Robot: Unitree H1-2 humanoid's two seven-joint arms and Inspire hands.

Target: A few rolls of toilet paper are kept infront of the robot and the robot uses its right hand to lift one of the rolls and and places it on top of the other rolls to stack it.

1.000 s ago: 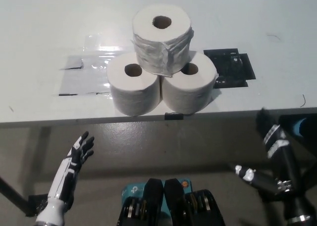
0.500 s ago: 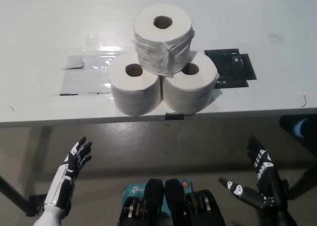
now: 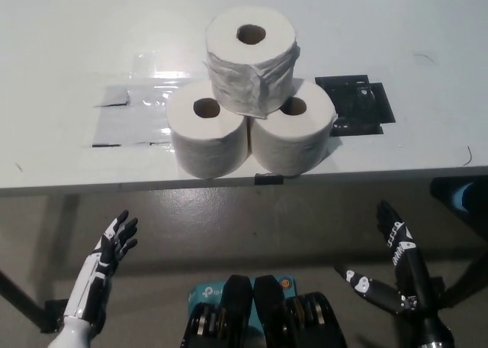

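Note:
Three white toilet paper rolls stand near the front edge of the white table (image 3: 69, 58). The left roll (image 3: 206, 138) and the right roll (image 3: 293, 134) sit side by side and touch. A third roll (image 3: 250, 58), with loose wrinkled paper around it, rests upright on top of both, centred over the gap. My black right hand (image 3: 393, 268) hangs open below the table edge at the lower right, apart from the rolls. My white left hand (image 3: 107, 260) rests open at the lower left, also below the table.
A black square plate (image 3: 354, 104) lies flat on the table just right of the rolls. Shiny clear tape patches (image 3: 130, 115) cover the surface left of them. Grey floor shows below the table edge.
My right hand has dropped from beside the table edge at the far right to a lower spot nearer my body. The left hand stayed at about the same height. The rolls have not moved.

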